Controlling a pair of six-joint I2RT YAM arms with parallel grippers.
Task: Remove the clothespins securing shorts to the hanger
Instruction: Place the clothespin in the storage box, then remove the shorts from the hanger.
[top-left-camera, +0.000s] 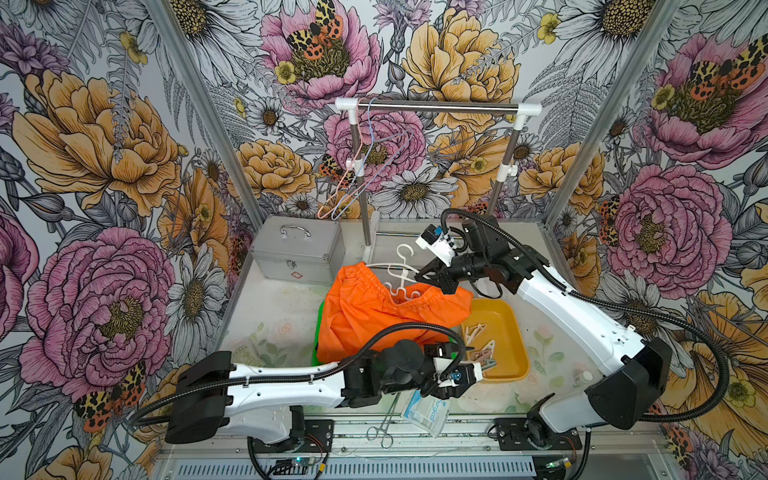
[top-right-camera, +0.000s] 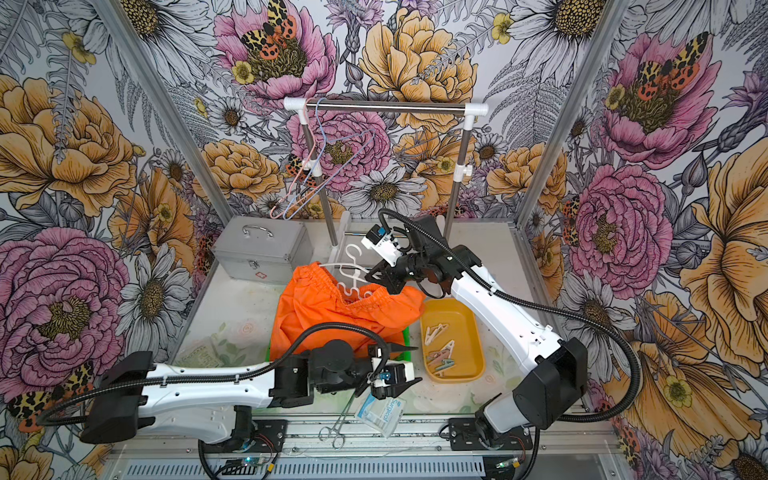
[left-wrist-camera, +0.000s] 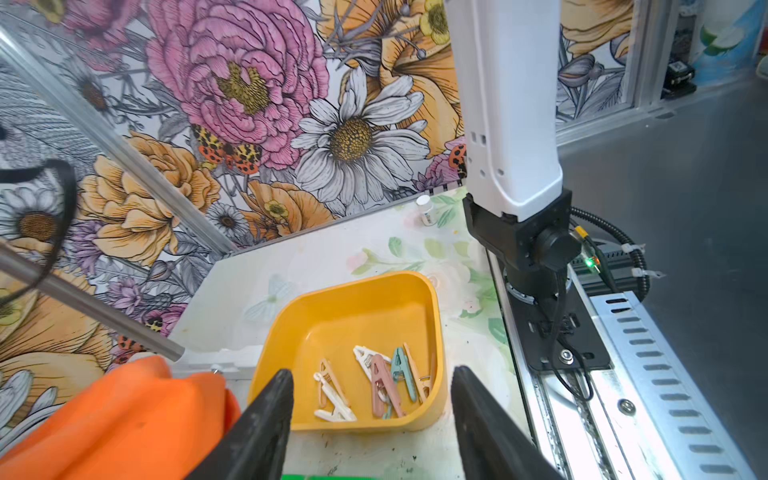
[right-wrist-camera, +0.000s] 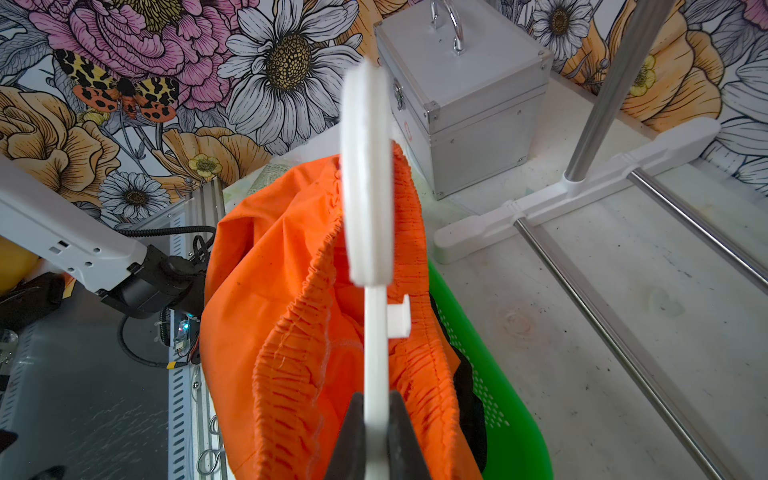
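My left hand (left-wrist-camera: 372, 374) gapes open, empty, by the near corner of the yellow plastic tray (left-wrist-camera: 353, 299) holding the loose pastel clothespins (left-wrist-camera: 380, 386). My right hand (right-wrist-camera: 376, 401) pinches the white plastic hanger (right-wrist-camera: 365, 174) over the bright orange fabric shorts (right-wrist-camera: 270, 291).

Lab test cell, flower-papered walls (top-left-camera: 104, 166)

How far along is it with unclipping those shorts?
Several clothespins lie in the yellow tray. The left gripper hangs open and empty over its edge; the right gripper grips the white hanger inside the orange shorts. No clothespin shows on the hanger, so little seems left.
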